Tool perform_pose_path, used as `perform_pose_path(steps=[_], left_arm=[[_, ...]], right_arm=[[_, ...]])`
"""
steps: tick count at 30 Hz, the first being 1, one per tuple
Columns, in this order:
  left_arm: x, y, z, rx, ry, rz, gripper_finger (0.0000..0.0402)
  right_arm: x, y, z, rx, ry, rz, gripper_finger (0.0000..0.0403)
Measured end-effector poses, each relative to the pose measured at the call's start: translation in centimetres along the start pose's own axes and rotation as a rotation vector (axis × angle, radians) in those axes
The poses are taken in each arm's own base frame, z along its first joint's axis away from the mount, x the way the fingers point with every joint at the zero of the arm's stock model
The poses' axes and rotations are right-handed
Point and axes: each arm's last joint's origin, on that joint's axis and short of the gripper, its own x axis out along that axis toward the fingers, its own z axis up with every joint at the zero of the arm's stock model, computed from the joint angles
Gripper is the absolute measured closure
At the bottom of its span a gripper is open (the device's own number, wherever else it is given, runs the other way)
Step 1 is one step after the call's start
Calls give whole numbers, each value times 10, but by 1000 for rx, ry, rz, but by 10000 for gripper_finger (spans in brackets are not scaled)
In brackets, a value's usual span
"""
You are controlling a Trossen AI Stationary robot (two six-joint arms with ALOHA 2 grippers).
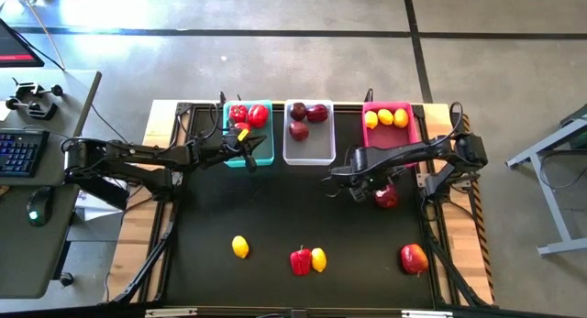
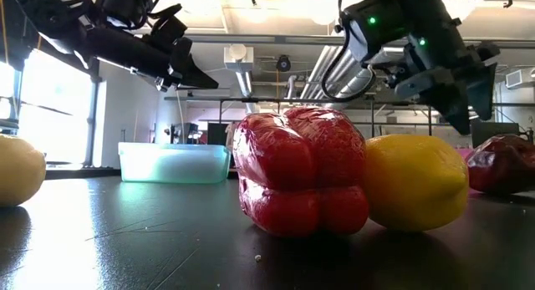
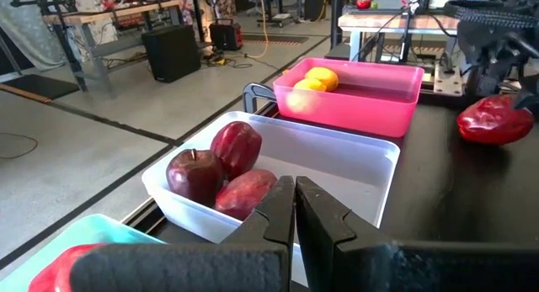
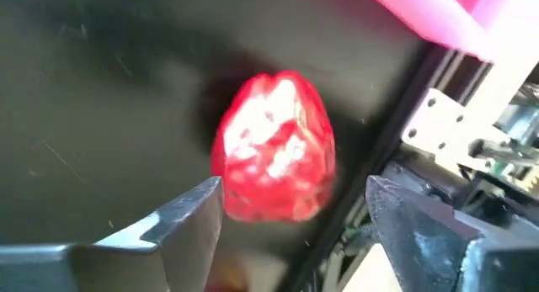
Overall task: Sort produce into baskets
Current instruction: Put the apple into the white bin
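Three baskets stand in a row at the table's far edge: the teal one (image 1: pixel 260 146) holds red peppers, the white one (image 1: pixel 309 148) three maroon fruits (image 3: pixel 221 170), the pink one (image 1: pixel 393 133) lemons. My left gripper (image 1: pixel 246 153) hangs shut over the teal basket's near edge, with nothing between its fingers (image 3: pixel 295 209). My right gripper (image 1: pixel 360 186) is open, pointing steeply down above a lumpy glossy red piece of produce (image 4: pixel 274 149) that lies on the table in front of the pink basket. Its fingers stand above it and clear of it.
Near the front edge lie a lemon (image 1: pixel 240 246), a red pepper (image 1: pixel 300 260) touching another lemon (image 1: pixel 318 259), and a red round fruit (image 1: pixel 414 258). The table's middle is bare black surface. A metal frame rail (image 4: pixel 438 124) runs along the table's right edge beside the red piece.
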Motion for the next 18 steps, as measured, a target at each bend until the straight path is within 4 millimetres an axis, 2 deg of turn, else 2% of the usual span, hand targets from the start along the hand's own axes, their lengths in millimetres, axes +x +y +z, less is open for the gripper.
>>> perform_pose_path(steps=[2, 4, 6, 9, 10, 14, 18], left_arm=[[0, 0, 0, -7, 0, -15, 401], [0, -1, 0, -6, 0, -44, 401], [0, -2, 0, -6, 0, -59, 401], [0, -2, 0, -6, 2, -61, 401], [0, -2, 0, -6, 2, -60, 401], [0, -2, 0, -6, 2, -60, 401], [0, -2, 0, -6, 2, -60, 401]], right_arm=[[0, 1, -1, -34, 21, 16, 139], [-1, 2, -1, -73, 23, 28, 179], [-1, 3, -1, -116, 23, 43, 242], [-1, 4, -2, -184, 38, 56, 362], [-1, 4, -2, -204, 49, 63, 381], [-1, 5, -5, -253, 125, 111, 383], [-1, 7, -9, -339, 93, 94, 399]])
